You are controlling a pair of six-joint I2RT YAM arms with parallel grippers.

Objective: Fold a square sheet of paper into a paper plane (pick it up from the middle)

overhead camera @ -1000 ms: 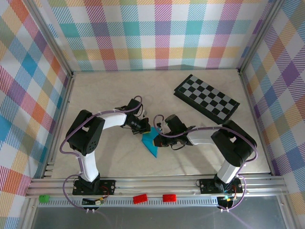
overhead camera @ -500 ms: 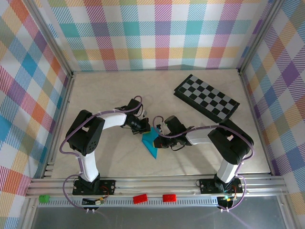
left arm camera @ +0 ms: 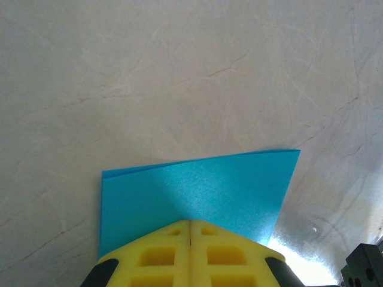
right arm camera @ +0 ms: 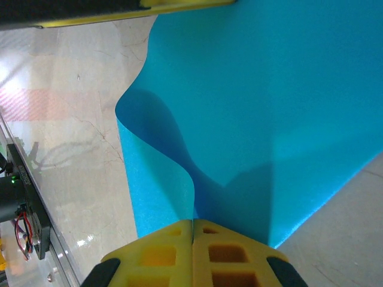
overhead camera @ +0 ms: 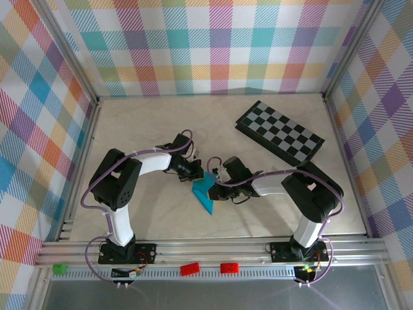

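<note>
Paper sheet, curled edge in right claw

I see the folded sheet of paper lying on the table near its middle, ahead of the two arm bases. The left gripper meets its edge at 11 o'clock and the right gripper at 2 o'clock, where one flap stands off the table. The checkered board lies well apart at 2 o'clock, toward the back right corner.
</note>
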